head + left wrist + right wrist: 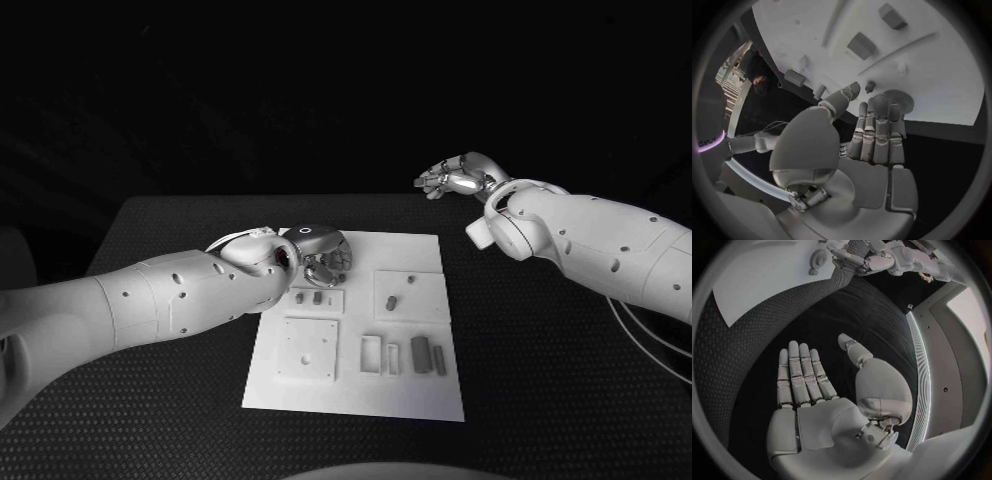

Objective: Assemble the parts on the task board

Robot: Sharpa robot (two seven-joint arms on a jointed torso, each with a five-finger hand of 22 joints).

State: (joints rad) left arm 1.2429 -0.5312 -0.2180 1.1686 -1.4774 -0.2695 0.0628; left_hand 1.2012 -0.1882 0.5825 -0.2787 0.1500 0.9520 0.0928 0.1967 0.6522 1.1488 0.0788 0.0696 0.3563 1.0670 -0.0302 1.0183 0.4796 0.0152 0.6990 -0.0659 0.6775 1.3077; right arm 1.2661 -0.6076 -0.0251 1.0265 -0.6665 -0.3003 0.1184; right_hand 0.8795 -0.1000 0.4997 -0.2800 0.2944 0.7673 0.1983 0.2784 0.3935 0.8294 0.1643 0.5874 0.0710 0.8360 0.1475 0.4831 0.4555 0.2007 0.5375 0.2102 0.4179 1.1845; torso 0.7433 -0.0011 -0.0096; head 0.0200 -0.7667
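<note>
The white task board (411,395) lies in the middle of the black table. My left hand (320,256) hovers over the board's far left corner. In the left wrist view its fingers (877,131) lie straight and side by side, their tips at the rim of a round toothed gear (903,98) that lies on the board (942,75); nothing is held. A small peg (870,86) stands beside the thumb. My right hand (459,177) is raised past the board's far right corner, palm flat and empty (811,390).
Small grey parts sit on the board: two pegs (309,297), a block (391,302), a dark bar (420,353), narrow slots (372,351) and a raised square plate (309,348). Black table (562,380) surrounds the board on all sides.
</note>
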